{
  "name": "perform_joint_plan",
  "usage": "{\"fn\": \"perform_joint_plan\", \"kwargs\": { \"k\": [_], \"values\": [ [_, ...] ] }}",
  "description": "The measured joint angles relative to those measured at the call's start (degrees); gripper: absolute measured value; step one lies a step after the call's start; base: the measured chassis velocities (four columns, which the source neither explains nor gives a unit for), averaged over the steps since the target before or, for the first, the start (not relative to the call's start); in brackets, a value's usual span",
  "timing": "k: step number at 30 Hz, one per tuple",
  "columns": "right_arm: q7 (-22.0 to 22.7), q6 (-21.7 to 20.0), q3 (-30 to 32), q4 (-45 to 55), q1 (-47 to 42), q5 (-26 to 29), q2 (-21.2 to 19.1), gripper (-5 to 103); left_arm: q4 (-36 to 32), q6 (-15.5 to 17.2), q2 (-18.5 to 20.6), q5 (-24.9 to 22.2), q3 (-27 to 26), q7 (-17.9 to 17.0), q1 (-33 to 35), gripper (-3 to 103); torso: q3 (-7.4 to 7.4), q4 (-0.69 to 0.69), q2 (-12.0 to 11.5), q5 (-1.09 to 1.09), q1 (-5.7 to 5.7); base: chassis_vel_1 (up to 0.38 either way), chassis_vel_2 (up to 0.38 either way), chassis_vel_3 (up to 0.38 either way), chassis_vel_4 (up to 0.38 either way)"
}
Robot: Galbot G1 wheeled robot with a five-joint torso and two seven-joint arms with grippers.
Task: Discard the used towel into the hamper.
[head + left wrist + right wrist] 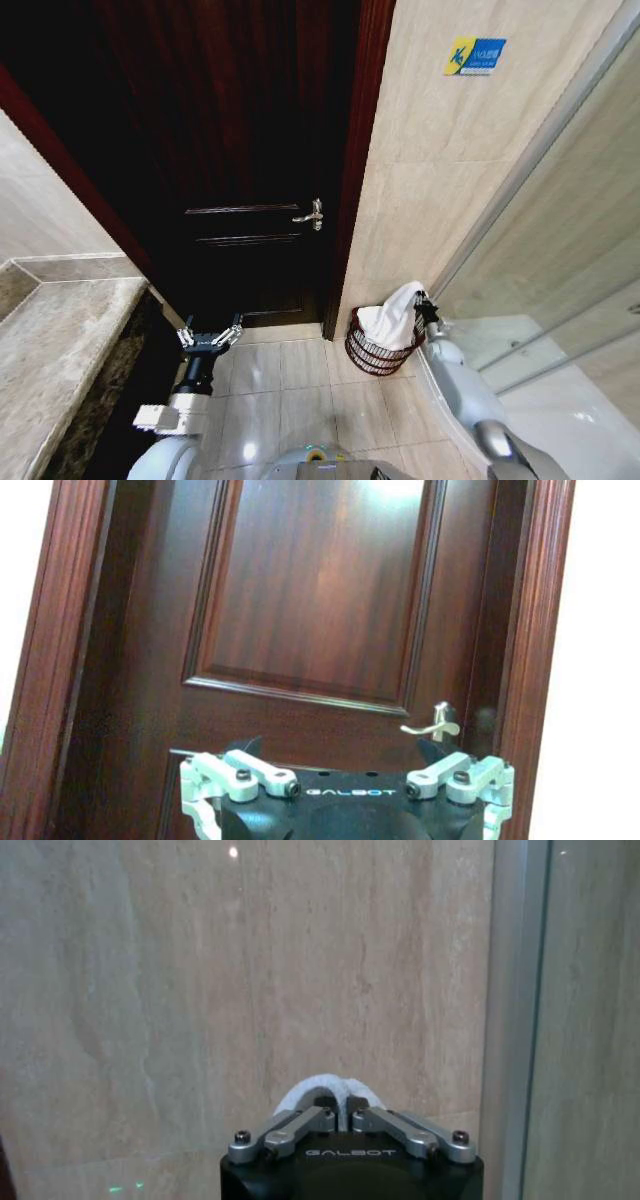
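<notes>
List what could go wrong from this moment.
1. The right gripper is shut on the towel, which drapes over the hamper's rim; released here, part may slide to the floor.
2. The light-looking hamper could tip if the towel snags.
3. The open left gripper hangs near the door.

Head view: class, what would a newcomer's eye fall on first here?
The white towel draped into the hamper by the tiled wall, pinched by the right gripper. Next, the dark door behind, with the left gripper open before it.
</notes>
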Motion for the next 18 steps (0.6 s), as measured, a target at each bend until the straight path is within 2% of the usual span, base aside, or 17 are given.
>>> {"fn": "perform_joint_plan", "kwargs": {
  "k": [3,11,18],
  "values": [
    [0.25,-2.02,0.57,1.44,-1.3,-0.08,-0.23,4,0.0,0.0,0.0,0.0,0.0,0.0,0.0,100,0.0,0.0,0.0,0.01,0.0,0.0,0.0,0.0,0.0],
    [0.0,-2.05,0.82,2.18,-2.47,0.05,-0.45,4,0.0,0.0,0.0,0.0,0.0,0.0,0.0,100,-0.01,0.01,0.0,0.02,-0.02,-0.007,0.005,0.004,-0.006],
    [-0.28,-2.05,0.83,2.71,-3.49,0.3,-0.25,4,0.0,0.0,0.0,0.0,0.0,0.0,-0.01,100,0.01,0.01,0.0,0.03,0.01,-0.123,0.128,0.111,-0.125]
  ]
}}
